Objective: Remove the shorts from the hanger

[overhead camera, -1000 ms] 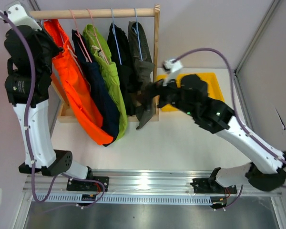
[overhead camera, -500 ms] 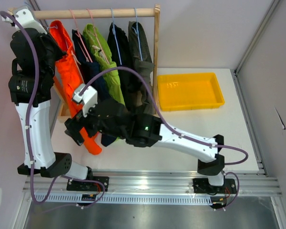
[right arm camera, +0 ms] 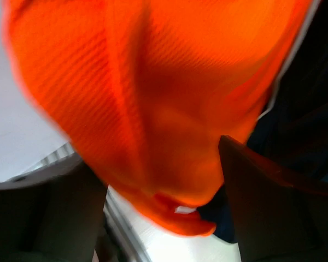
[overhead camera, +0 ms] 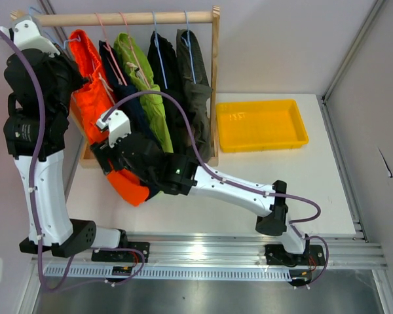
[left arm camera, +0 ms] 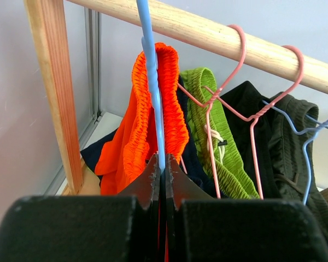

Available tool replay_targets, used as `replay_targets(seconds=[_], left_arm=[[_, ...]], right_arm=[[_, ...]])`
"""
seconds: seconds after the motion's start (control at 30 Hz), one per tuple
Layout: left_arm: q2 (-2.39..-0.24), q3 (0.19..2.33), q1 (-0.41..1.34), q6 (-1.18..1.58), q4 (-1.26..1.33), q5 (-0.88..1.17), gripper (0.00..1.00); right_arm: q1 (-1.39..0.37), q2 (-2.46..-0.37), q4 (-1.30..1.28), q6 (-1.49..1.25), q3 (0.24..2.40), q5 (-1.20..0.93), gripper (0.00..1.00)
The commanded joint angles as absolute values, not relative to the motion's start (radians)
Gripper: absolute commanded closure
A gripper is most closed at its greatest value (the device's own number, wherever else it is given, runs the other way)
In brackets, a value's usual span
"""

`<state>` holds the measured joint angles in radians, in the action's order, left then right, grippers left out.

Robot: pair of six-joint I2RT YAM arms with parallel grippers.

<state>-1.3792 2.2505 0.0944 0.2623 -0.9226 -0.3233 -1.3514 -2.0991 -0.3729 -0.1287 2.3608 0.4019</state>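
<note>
Five pairs of shorts hang on wire hangers from a wooden rod (overhead camera: 131,17): orange shorts (overhead camera: 90,98), navy (overhead camera: 111,65), lime green (overhead camera: 147,91), black (overhead camera: 164,65) and olive-grey (overhead camera: 195,85). My left gripper (overhead camera: 64,47) is high at the rack's left end. In the left wrist view it (left arm camera: 163,164) is shut on the blue hanger (left arm camera: 152,82) that carries the orange shorts (left arm camera: 136,125). My right gripper (overhead camera: 111,167) reaches across to the lower part of the orange shorts. In the right wrist view it (right arm camera: 164,207) is open with blurred orange fabric (right arm camera: 153,98) between its fingers.
A yellow tray (overhead camera: 295,140) lies on the white table to the right of the rack. The rack's right wooden post (overhead camera: 215,72) stands beside the olive-grey shorts. Pink hangers (left arm camera: 229,103) hold the navy and green pairs. The right arm stretches across the table's front.
My right arm has swung from the olive-grey shorts at the right across to the orange shorts at the left. The orange shorts' lower end still hangs at about the same height.
</note>
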Motion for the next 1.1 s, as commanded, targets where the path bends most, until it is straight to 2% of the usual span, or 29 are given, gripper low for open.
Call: replay_targets(seconds=[0.0, 0.07, 0.1, 0.13, 0.17, 0.47, 0.63, 0.77, 0.9, 1.07], left_arm=[[-1.324, 2.247, 0.101, 0.281, -0.808, -0.292, 1.0], [-1.321, 2.246, 0.1, 0.284, -0.807, -0.291, 1.0], [-1.324, 2.247, 0.1, 0.284, -0.805, -0.294, 1.0], [-1.325, 2.246, 0.1, 0.281, -0.804, -0.299, 1.0], [-1.328, 2.25, 0.1, 0.281, -0.804, -0.302, 1.0], [-1.385, 2.289, 0.1, 0.242, -0.776, -0.426, 1.0], [-1.45, 2.371, 0.1, 0.212, -0.776, -0.485, 1.0], [-1.486, 2.393, 0.1, 0.219, -0.785, -0.463, 1.0], [-1.459, 2.373, 0.12, 0.223, -0.821, -0.423, 1.0], [-1.379, 2.281, 0.173, 0.247, -0.961, -0.399, 1.0]], right_arm=[[-1.359, -2.121, -0.246, -0.068, 2.387, 0.532, 0.38], [-1.358, -2.125, -0.245, -0.069, 2.388, 0.537, 0.56], [-1.361, -2.125, -0.258, -0.081, 2.388, 0.529, 0.77], [-1.368, -2.12, -0.267, -0.089, 2.376, 0.532, 0.86], [-1.376, -2.115, -0.271, -0.097, 2.364, 0.541, 1.0], [-1.572, -1.939, -0.288, -0.184, 2.051, 0.719, 1.0], [-1.698, -1.833, -0.282, -0.308, 1.79, 0.819, 1.0], [-1.726, -1.799, -0.308, -0.403, 1.723, 0.844, 1.0], [-1.695, -1.801, -0.247, -0.359, 1.71, 0.816, 1.0], [-1.553, -1.883, -0.186, -0.227, 1.866, 0.706, 1.0]])
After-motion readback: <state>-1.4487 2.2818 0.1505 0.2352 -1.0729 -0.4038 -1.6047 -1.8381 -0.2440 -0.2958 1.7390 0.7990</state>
